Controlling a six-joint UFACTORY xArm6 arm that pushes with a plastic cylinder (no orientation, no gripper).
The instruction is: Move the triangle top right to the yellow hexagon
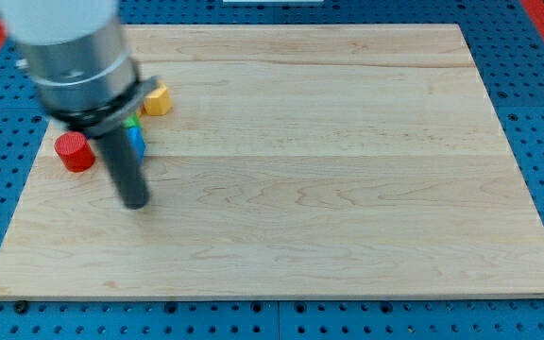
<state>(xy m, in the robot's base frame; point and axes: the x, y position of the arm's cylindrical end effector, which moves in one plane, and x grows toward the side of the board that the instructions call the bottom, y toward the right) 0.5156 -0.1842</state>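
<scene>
**A:** Where does everything sit relative to the yellow hexagon (157, 99)?

**B:** The hexagon lies near the upper-left corner of the wooden tabletop (348, 142). Just below it and a little toward the view's left, a blue block (138, 142) peeks out from behind the rod, with a sliver of green block (133, 121) just above that. Both are mostly hidden, so I cannot tell their shapes — either could be the triangle the task means. A red cylinder (74, 152) stands further toward the view's left and lower than the hexagon.

**A:** And the rod?

**B:** My tip (136, 203) rests on the tabletop well below the hexagon, lower than the blue block and apart from it. It has no fingers at all, so there is nothing to be spread or pinched — it only pushes.

**A:** How far along is the job?

**B:** Not done, I judge. The blue and green pieces sit below and to the left of the hexagon, near it but on the wrong side. The triangle has yet to go round to the hexagon's upper right, and my tip touches no block at present.
</scene>
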